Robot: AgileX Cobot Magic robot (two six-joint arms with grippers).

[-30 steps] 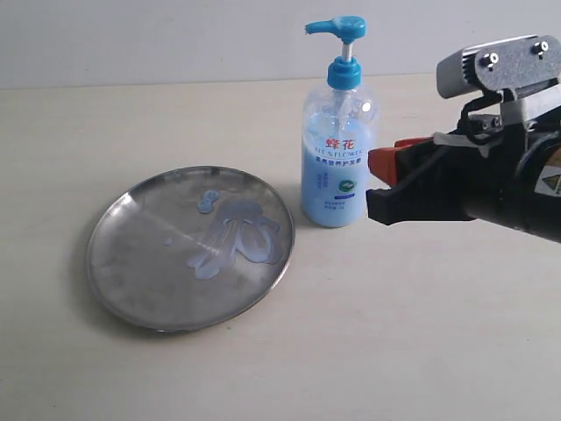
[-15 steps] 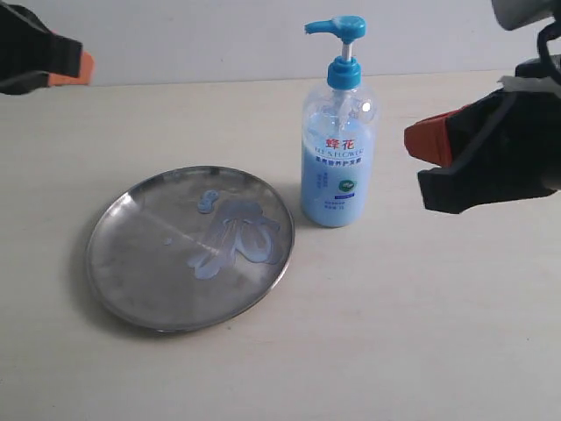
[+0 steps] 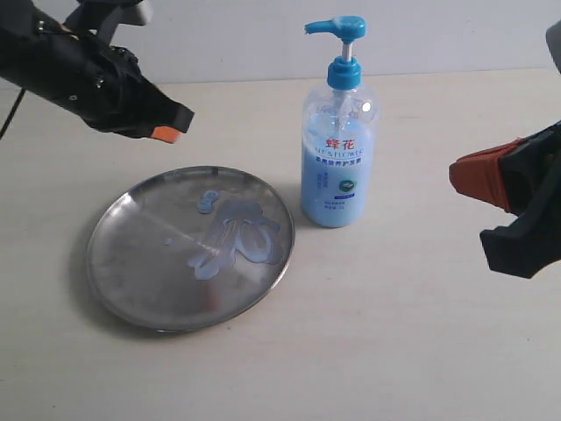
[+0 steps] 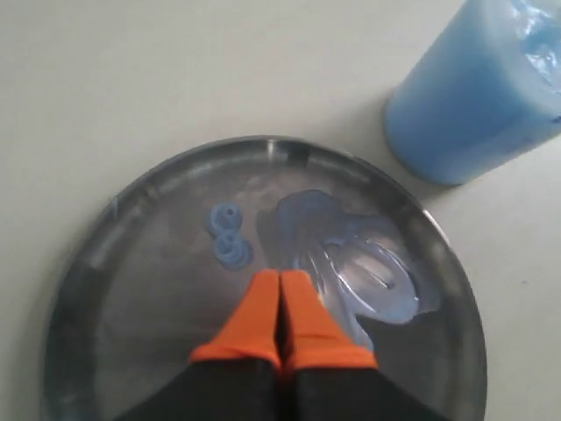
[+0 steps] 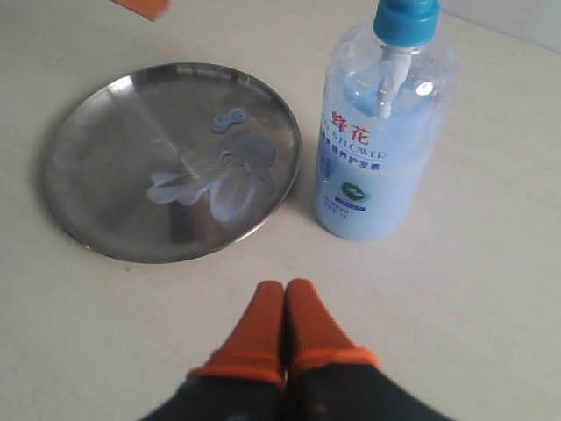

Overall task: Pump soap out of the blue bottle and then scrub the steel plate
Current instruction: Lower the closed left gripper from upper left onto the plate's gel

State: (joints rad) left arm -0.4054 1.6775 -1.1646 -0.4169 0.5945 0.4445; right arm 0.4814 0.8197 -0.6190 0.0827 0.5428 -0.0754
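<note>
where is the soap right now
In the exterior view the soap lies as pale blue smears inside the steel plate, left of centre, on the side nearest the blue bottle.

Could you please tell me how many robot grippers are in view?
2. The left orange-tipped black gripper is raised at the left, near the round shiny steel plate; the right gripper is at the right, apart from the tall clear blue-liquid pump bottle.

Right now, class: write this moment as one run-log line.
soap: smeared on steel plate | blue bottle: upright beside plate | left gripper: shut, aimed at plate | right gripper: shut, apart from bottle
</note>
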